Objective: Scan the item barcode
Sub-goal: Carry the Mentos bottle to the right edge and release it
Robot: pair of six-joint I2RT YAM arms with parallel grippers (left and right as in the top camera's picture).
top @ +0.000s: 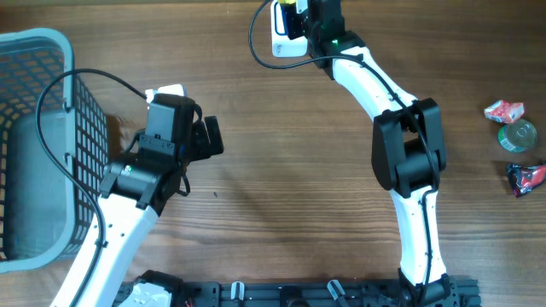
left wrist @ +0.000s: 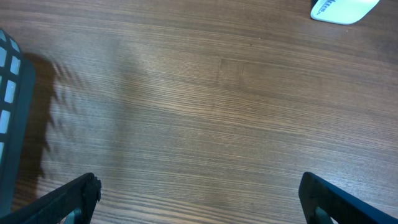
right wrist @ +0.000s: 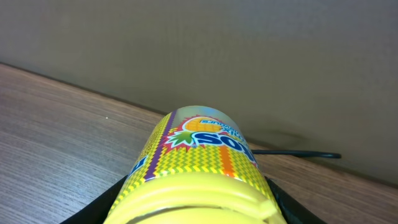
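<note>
Looking from above, we see the right arm reaching to the far edge of the surface (top: 281,188). There its end effector (top: 305,15) holds the yellow container (top: 288,8) just over a white scanner (top: 286,44) that has a black cable (top: 252,38). The left end effector (top: 212,138) is spread and holds nothing, near a blue-grey basket (top: 34,51). At the far right lie a red packet (top: 503,109), a round shiny item (top: 518,135) and a dark packet (top: 526,176), well apart from both arms.

From the left wrist we see its fingers (left wrist: 74,196) wide apart at the lower corners, with bare wood between them. The basket wall is at the left edge.

From the right wrist we see the container's colourful label. The dark fingers (right wrist: 106,208) press it from both sides.
</note>
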